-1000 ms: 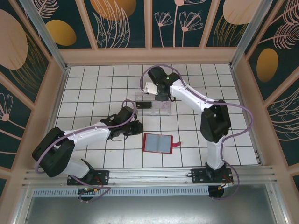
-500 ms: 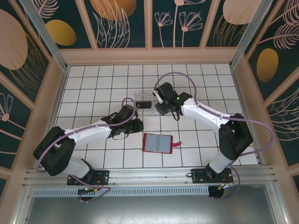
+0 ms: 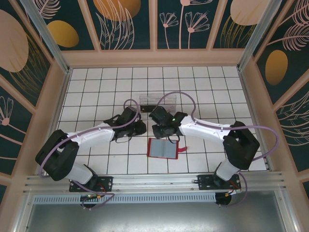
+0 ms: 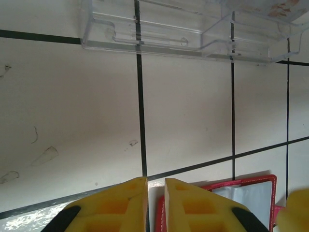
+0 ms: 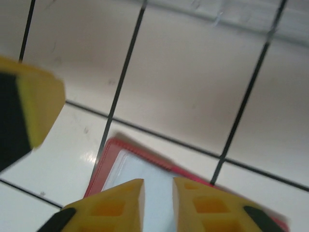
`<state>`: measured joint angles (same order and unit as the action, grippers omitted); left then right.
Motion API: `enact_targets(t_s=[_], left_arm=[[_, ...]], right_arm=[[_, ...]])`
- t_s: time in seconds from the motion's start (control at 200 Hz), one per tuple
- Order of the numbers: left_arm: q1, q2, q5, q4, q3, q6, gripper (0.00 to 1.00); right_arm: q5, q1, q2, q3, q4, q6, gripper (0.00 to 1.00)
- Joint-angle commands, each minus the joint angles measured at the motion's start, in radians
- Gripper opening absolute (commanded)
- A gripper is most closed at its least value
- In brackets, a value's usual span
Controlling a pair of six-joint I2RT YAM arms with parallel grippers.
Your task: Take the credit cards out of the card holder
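1. Swung back from over the clear tray [image 3: 157,100], the right gripper [image 3: 163,133] now hangs above the far edge of the card holder [image 3: 162,149]. In the right wrist view its yellow fingers [image 5: 113,205] stand drawn close, with a slim gap and nothing held between them.
2. Just to its left, the left gripper [image 3: 140,129] has barely shifted. Its fingers [image 4: 125,205] are likewise nearly together and empty, poised over the holder's far left corner.
3. Lying where it was, the card holder is open flat on the white tiled table [image 3: 96,92], its grey-blue inside facing up within the red rim. Its little red tab [image 3: 182,151] sticks out on the right.
4. Beyond both grippers, the clear tray sits on the tiles, apart from the holder and unmoved. The left wrist view shows its ridged wall [image 4: 145,38].
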<state>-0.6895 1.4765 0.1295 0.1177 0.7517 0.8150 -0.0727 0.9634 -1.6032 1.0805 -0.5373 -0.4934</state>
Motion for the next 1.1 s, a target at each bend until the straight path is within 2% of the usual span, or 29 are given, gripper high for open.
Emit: enact_targets(t_s=[0.0, 0.255, 0.641, 1.091], left_arm=[[0.020, -0.020, -0.005, 0.028, -0.019, -0.011, 0.18], [0.077, -0.079, -0.010, 0.052, -0.066, -0.034, 0.18], [0.089, -0.102, -0.004, 0.060, -0.079, -0.038, 0.18], [0.090, -0.095, 0.001, 0.066, -0.063, -0.039, 0.18]], right_arm=[[-0.018, 0.041, -0.005, -0.019, -0.035, -0.092, 0.28], [-0.099, 0.127, -0.114, 0.022, -0.092, -0.129, 0.48], [-0.154, 0.181, -0.222, 0.059, -0.152, -0.153, 0.54], [-0.211, 0.161, -0.093, -0.070, -0.202, -0.222, 0.53]])
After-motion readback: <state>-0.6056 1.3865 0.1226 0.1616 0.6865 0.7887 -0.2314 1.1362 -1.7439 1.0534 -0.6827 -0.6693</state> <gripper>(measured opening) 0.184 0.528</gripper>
